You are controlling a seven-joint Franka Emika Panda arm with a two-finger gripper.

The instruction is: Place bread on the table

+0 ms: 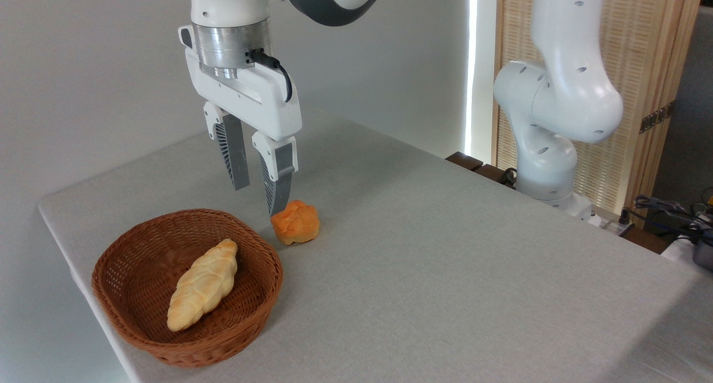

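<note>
The bread (204, 284), a pale golden braided loaf with tapered ends, lies diagonally inside the brown wicker basket (125, 271) at the table's near left. My gripper (258, 200) hangs above the basket's far rim, pointing down, open, with nothing between its fingers. Its right fingertip (276, 205) ends just left of the small orange bun. The table (445, 249) is covered in light grey cloth.
A small round orange bun (296, 222) sits on the cloth just beyond the basket's right rim. The arm's white base (548, 149) stands at the table's far right edge, with cables (668, 210) beside it. The table's left edge runs close past the basket.
</note>
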